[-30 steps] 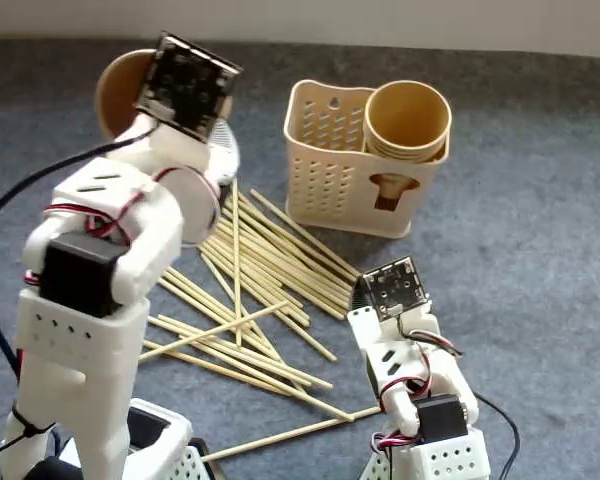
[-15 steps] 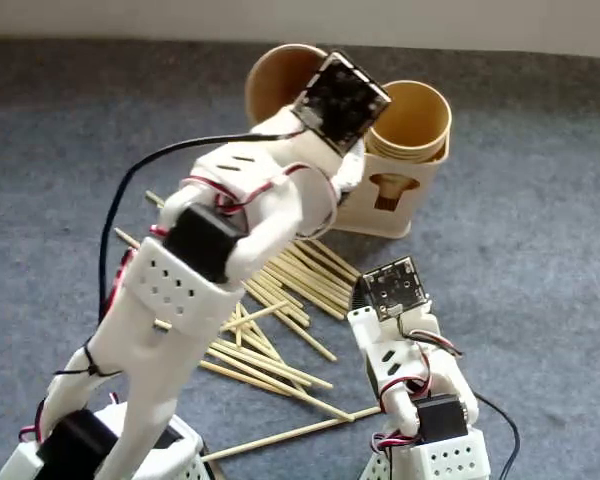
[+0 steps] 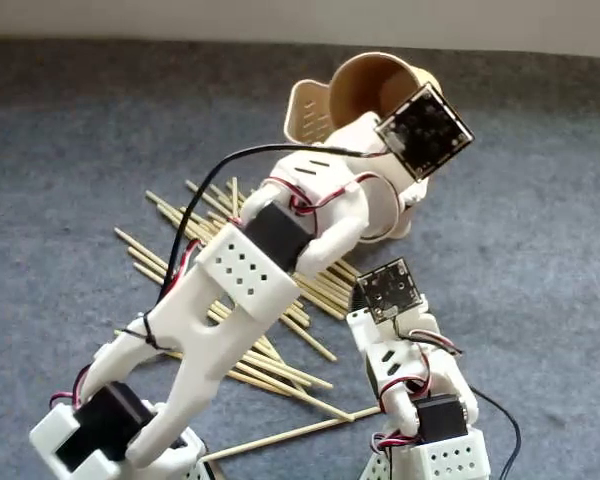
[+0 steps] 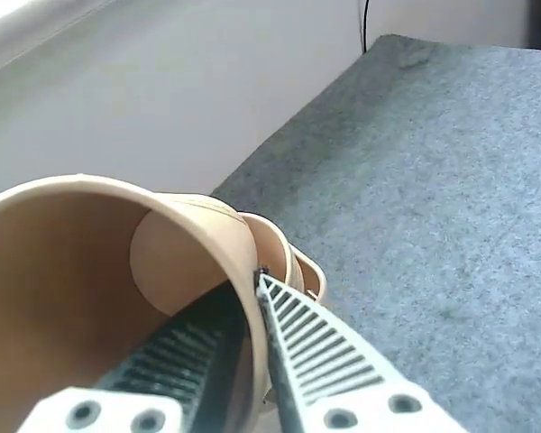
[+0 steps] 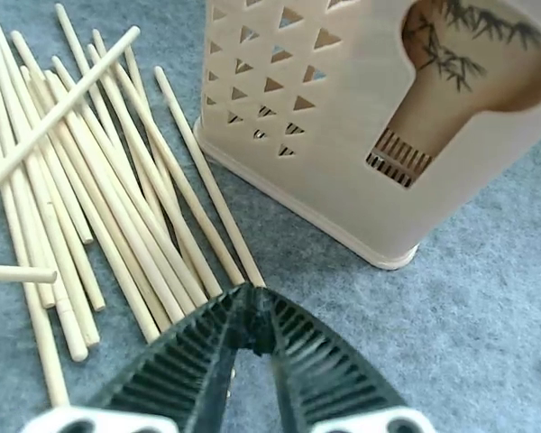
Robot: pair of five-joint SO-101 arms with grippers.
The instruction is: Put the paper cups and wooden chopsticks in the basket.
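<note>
Paper cup (image 3: 372,88): one, tilted on its side just above the one basket (image 3: 305,108), with the left gripper (image 4: 257,280) clamped on its wall, one finger inside and one outside. Nested cups (image 4: 269,236) sit just behind it, count unclear. Wooden chopsticks (image 3: 175,220) lie in a loose pile on the grey carpet (image 3: 540,200) beside the basket, too overlapped to count; the right gripper (image 5: 251,329) is closed on nothing, low by the pile's edge.

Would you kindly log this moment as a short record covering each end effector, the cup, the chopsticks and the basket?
left end effector: shut on paper cup rim
paper cup: tilted, held over basket
right end effector: shut, empty, low near the chopsticks
chopsticks: scattered on the mat beside basket
basket: upright on the mat
</note>
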